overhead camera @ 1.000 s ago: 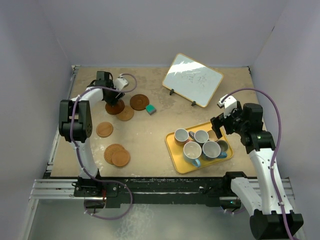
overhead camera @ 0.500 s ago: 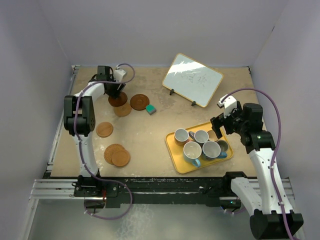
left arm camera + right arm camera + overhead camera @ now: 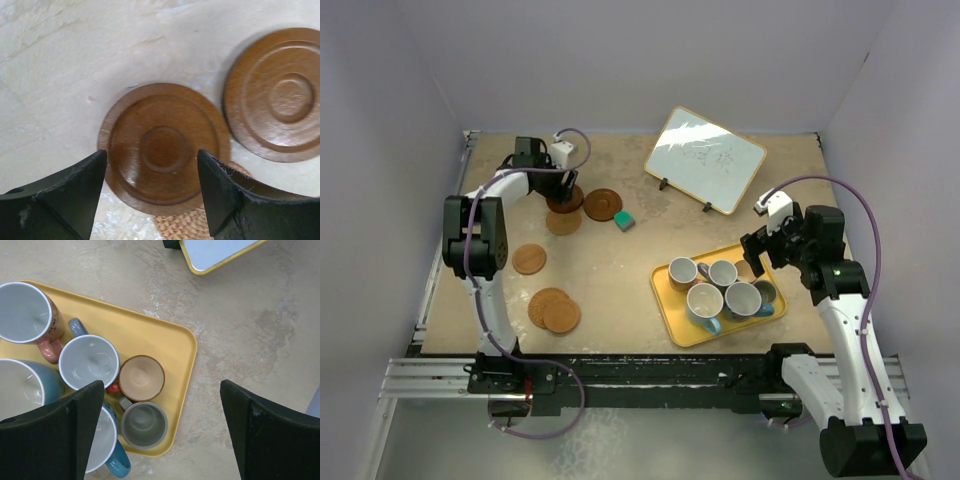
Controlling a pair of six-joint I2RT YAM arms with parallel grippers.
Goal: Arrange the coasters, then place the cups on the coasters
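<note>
In the left wrist view a dark brown ringed coaster [image 3: 165,150] lies flat on the table, its near edge overlapping a woven light coaster [image 3: 187,227]. My left gripper [image 3: 151,155] hovers over it, open, with one finger on each side. A second dark coaster [image 3: 280,95] lies just to its right. From above, my left gripper [image 3: 563,188] is at the back left, and three more light coasters [image 3: 529,259] [image 3: 548,303] [image 3: 562,316] lie nearer. Several cups [image 3: 141,378] stand in the yellow tray [image 3: 170,335]. My right gripper [image 3: 160,390] hangs open above them, holding nothing.
A small teal block [image 3: 623,220] sits right of the dark coasters. A tilted whiteboard [image 3: 705,160] stands at the back centre-right. The yellow tray [image 3: 672,305] lies front right, and walls close in the table on three sides.
My left gripper has moved to the right and slightly back, and the dark coaster under it has shifted that way too. Its jaws have opened slightly. The right arm is unchanged.
</note>
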